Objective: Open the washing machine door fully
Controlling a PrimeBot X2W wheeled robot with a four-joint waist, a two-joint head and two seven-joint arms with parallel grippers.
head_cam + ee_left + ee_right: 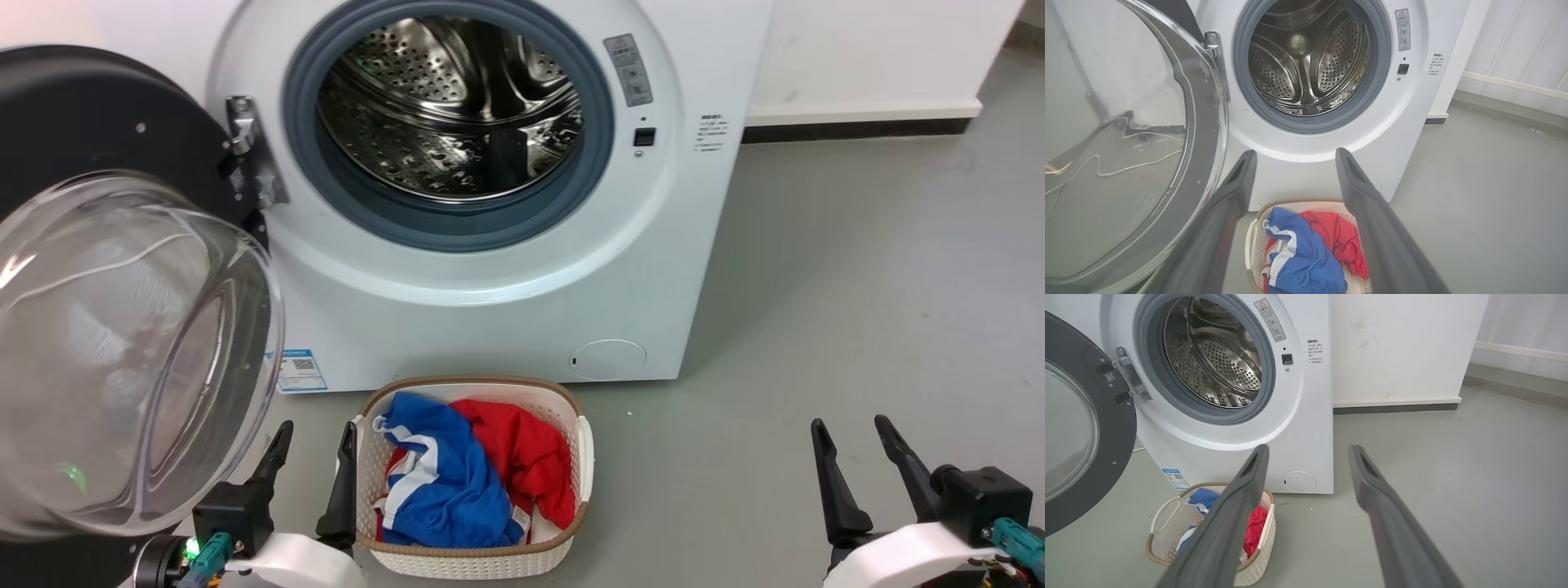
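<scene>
**Door swung out on its hinge, both grippers empty**

The washing machine door (122, 327) — a large round glossy black disc with a bulging clear glass bowl at its centre — stands swung away from the opening. It hangs on a metal hinge (245, 147) at the left side of the opening, in the head view. The glass bowl faces outward toward the head camera, and the black rim shows behind and above it. The round mouth of the white front-loading washing machine (490, 310) is fully uncovered, showing the perforated steel drum (449, 106) inside its grey rubber ring (457, 233).

The left gripper (317, 431) sits low, just beside the lower edge of the glass bowl. Its two dark fingers are spread apart with nothing between them, and I cannot tell whether the nearer finger touches the door. In the left wrist view the same fingers (1237, 183) frame the machine's front.

On the grey floor (816, 286), right in front of the machine, sits a white perforated plastic basket with a brown rim (478, 381). It holds a blue-and-white garment (441, 482) and a red garment (522, 457). A small round white flap (608, 359) is low on the machine's front.

The right gripper (850, 423) is well apart from the door — fingers spread, holding nothing.
</scene>
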